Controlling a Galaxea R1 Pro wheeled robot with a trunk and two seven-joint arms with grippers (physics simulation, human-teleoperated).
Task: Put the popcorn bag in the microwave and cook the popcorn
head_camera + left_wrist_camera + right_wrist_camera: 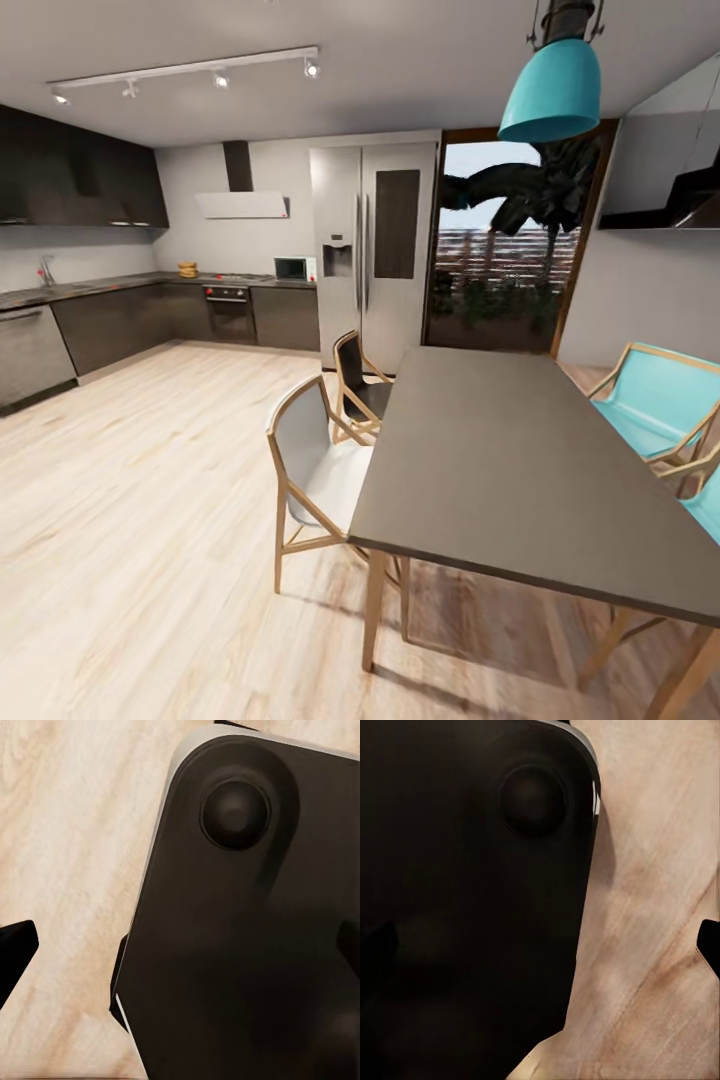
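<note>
Far across the kitchen, at the left: the microwave (294, 268) standing on the countertop (100, 287), just left of the tall steel fridge (374, 255). Further left on the same surface, a small tan stack, probably the popcorn bag (187, 269), too small to tell for sure. Near, at the right: a dark dining table (520, 470) with 2 chairs at its left side. From both wrist cameras: dark robot body (247, 930) over wooden floor (67, 855). Left claw and right claw well apart from the bag; open or closed, cannot tell.
</note>
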